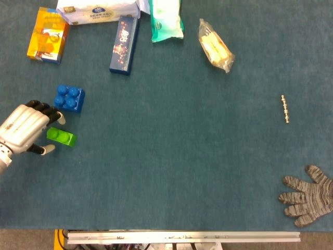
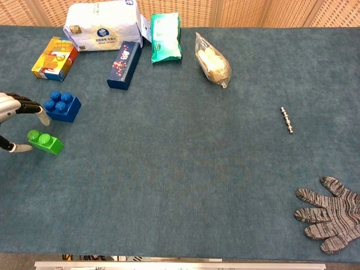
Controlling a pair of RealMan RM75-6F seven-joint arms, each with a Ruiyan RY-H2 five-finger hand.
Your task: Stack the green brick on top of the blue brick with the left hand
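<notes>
Head view: green brick [image 1: 61,137] lies on the teal worktop [image 1: 171,156], just below the blue brick [image 1: 69,98] and apart from it. Left hand [image 1: 25,131] sits at the green brick's left end, fingers spread around it and holding nothing; contact cannot be confirmed. Right hand is not visible.

Chest view: left hand [image 2: 14,119] brackets the green brick [image 2: 45,141], fingertips [image 2: 43,117] above and thumb below. Judged rigid, light, smooth plastic, likely slippery; pinch the long side walls, leaving the studs and underside clear for seating on the blue brick [image 2: 62,106].
</notes>
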